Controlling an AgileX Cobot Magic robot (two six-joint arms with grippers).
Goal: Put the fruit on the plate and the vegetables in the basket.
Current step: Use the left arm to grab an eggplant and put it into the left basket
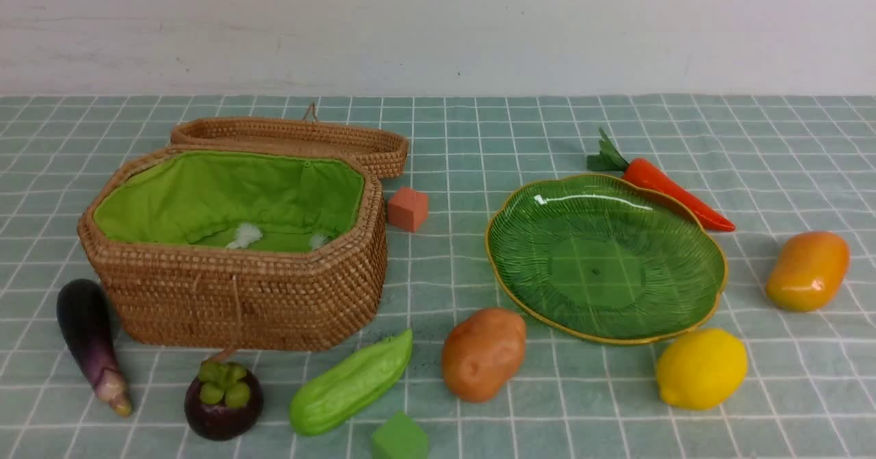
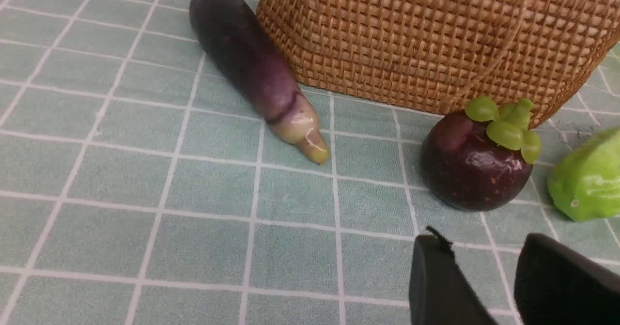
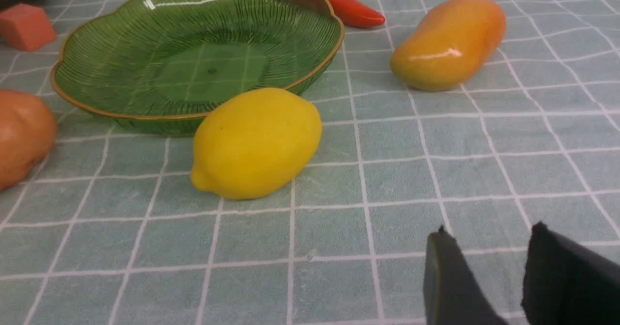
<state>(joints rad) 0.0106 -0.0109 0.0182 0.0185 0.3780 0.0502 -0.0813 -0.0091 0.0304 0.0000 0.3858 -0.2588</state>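
Observation:
The wicker basket (image 1: 233, 288) stands at the left with its lid open and its green lining bare. Round its front lie the eggplant (image 1: 89, 339), mangosteen (image 1: 223, 399), gourd (image 1: 350, 382) and potato (image 1: 483, 353). To the right, the green plate (image 1: 606, 257) holds nothing. A carrot (image 1: 674, 192) lies behind it, a mango (image 1: 807, 270) to its right and a lemon (image 1: 701, 367) in front. My left gripper (image 2: 484, 240) is open above the cloth, short of the mangosteen (image 2: 474, 165). The right gripper (image 3: 490, 233) is open too, nearer than the lemon (image 3: 256, 143). Neither arm shows in the front view.
An orange cube (image 1: 408, 208) sits between basket and plate. A green cube (image 1: 400, 438) lies at the front edge of the view. The basket's lid (image 1: 294, 137) rests flat behind it. A white wall closes off the back of the checked tablecloth (image 1: 479, 137).

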